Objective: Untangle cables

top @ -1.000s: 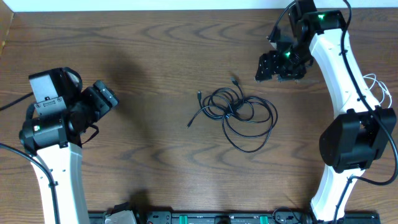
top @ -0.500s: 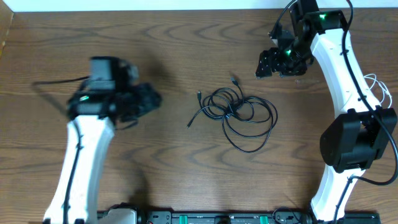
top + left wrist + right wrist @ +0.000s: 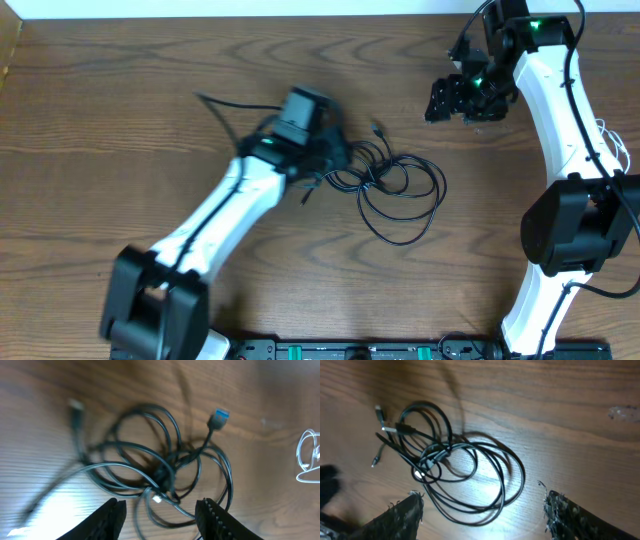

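A thin black cable (image 3: 372, 180) lies in a loose tangle of loops at the table's centre, with small plugs sticking out at its left. It also shows in the left wrist view (image 3: 165, 472), with a blue-tipped plug (image 3: 219, 417), and in the right wrist view (image 3: 437, 455). A thin white cord (image 3: 606, 136) loops at the far right, apart from the tangle; it shows in the left wrist view (image 3: 307, 457) too. My left gripper (image 3: 335, 160) is open at the tangle's left edge, its fingers (image 3: 162, 520) still well above the loops. My right gripper (image 3: 460, 100) is open and empty, up to the right of the tangle (image 3: 485, 520).
The wooden table (image 3: 150, 120) runs to a pale wall along the back edge. My left arm (image 3: 215, 215) stretches diagonally from the front left to the centre. My right arm (image 3: 560, 110) stands along the right side. A black rail (image 3: 350, 350) lines the front edge.
My left arm has swung from the far left across to the black tangle. My right gripper has shifted slightly right. The cables have not moved.
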